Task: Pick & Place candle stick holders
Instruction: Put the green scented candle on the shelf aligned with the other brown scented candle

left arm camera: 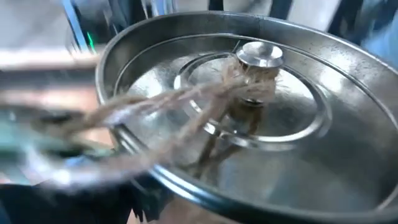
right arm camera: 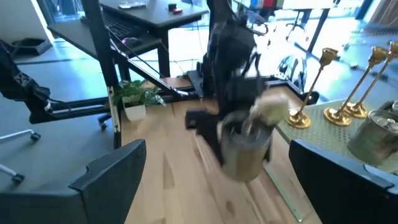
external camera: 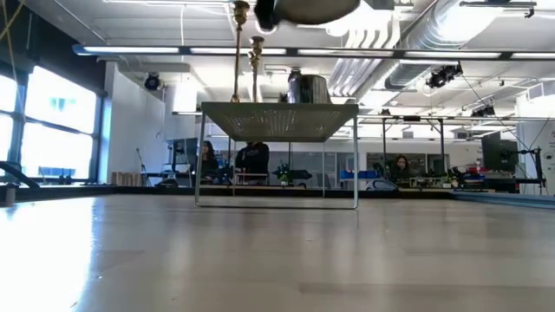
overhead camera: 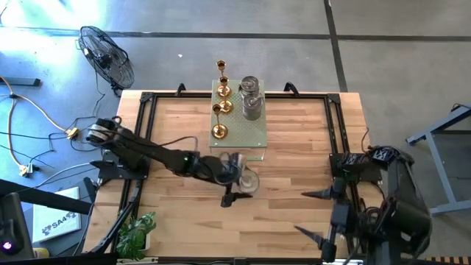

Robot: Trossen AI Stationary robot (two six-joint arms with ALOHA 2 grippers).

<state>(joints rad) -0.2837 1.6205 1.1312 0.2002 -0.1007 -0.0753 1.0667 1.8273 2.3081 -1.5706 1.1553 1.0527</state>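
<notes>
A pale green perforated box (overhead camera: 254,136) stands raised on thin legs at the table's far middle; it also shows in the low view (external camera: 277,121). On it stand three gold candle stick holders (overhead camera: 219,131) and two squat silver ones (overhead camera: 252,107). My left gripper (overhead camera: 237,179) is in front of the box, shut on a third silver holder (overhead camera: 249,181), whose inside with a centre pin and some twine fills the left wrist view (left arm camera: 255,59). My right gripper (overhead camera: 313,213) waits open and empty at the table's near right. My left gripper holds the silver holder by its rim (left arm camera: 163,182), on the side nearest the wrist; the dark fingers (left arm camera: 144,204) show only as a blur below that rim, so the kind of hold cannot be told. The holder (right arm camera: 247,152) is lifted clear of the table, open end up.
Black rails run along the table's left, far and right sides (overhead camera: 144,125). A small potted plant (overhead camera: 138,234) stands at the near left corner. A fan (overhead camera: 107,56) stands on the floor beyond the far left. People sit in the room behind the table (external camera: 251,160).
</notes>
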